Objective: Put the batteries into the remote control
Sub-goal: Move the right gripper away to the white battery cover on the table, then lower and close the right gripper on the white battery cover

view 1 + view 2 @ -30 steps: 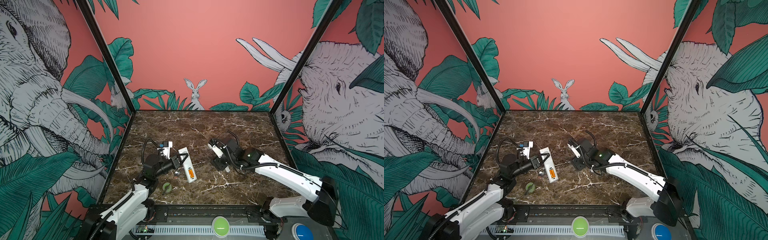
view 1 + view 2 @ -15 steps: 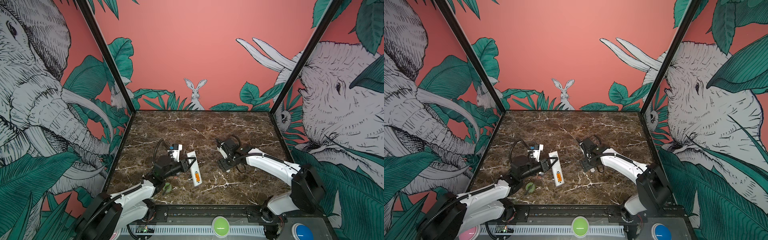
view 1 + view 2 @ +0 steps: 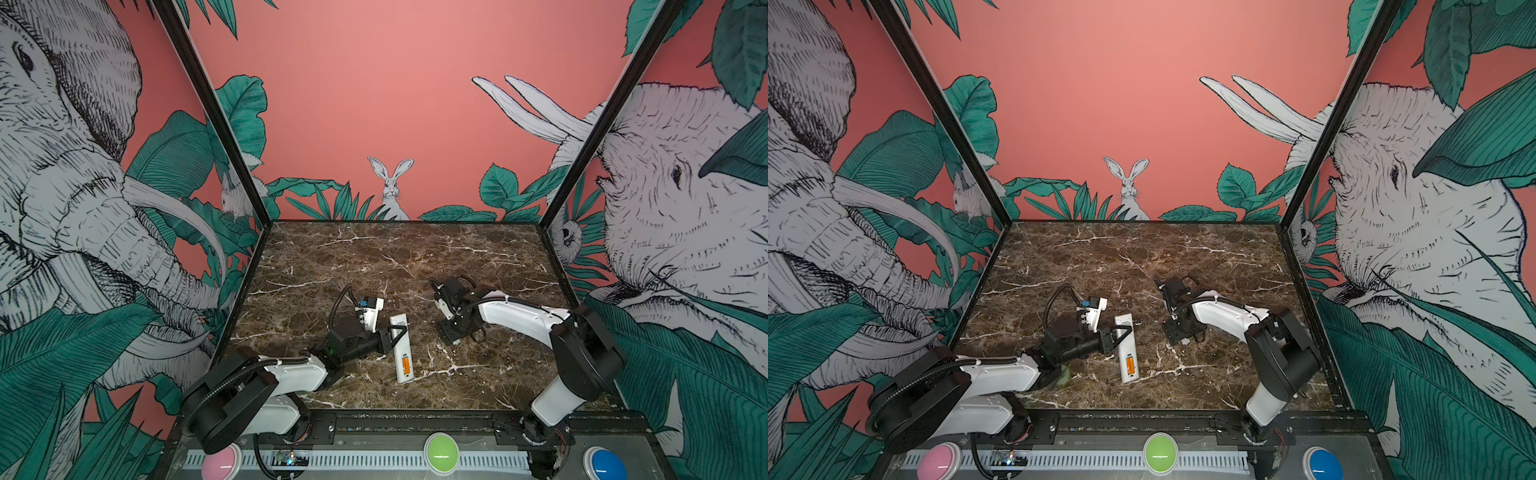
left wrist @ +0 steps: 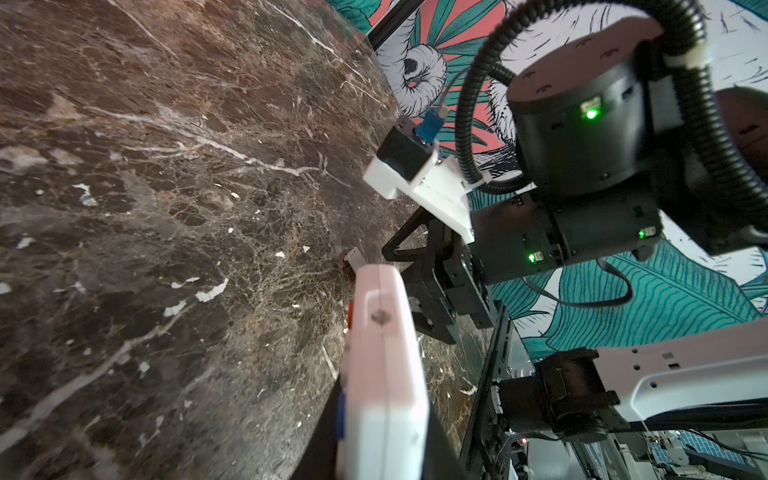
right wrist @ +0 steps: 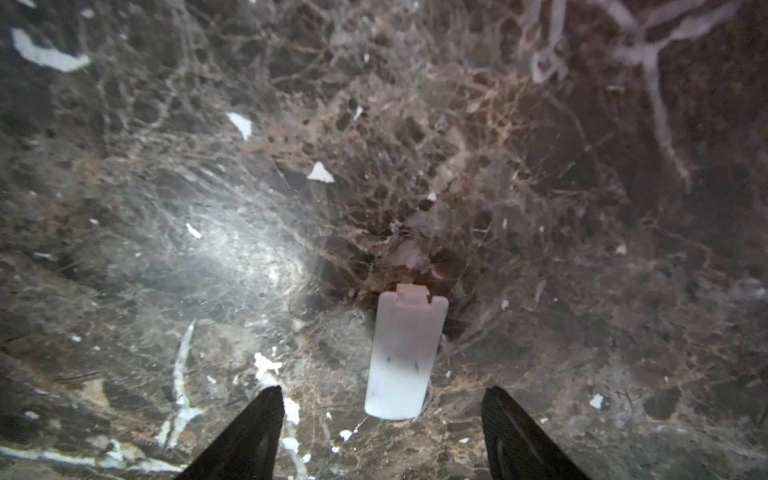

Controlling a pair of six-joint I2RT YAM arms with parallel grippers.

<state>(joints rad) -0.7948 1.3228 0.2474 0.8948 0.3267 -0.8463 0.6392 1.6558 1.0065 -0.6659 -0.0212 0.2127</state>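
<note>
Right wrist: right end effector (image 5: pixel 382 388) hangs released over cover strip (image 5: pixel 405 353), three o'clock from remote control (image 3: pixel 401 353); skewed pinch could skid it.

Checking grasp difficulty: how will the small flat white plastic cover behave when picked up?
The small flat white plastic cover looks thin, so probably light and fairly stiff. Lying flat on the smooth marble table, it may slide rather than lift. Rolling seems unlikely.

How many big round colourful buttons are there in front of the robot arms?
3. The pink button is at the front left, partly behind an arm. The green button is in the middle, and the blue button is at the front right.
</note>
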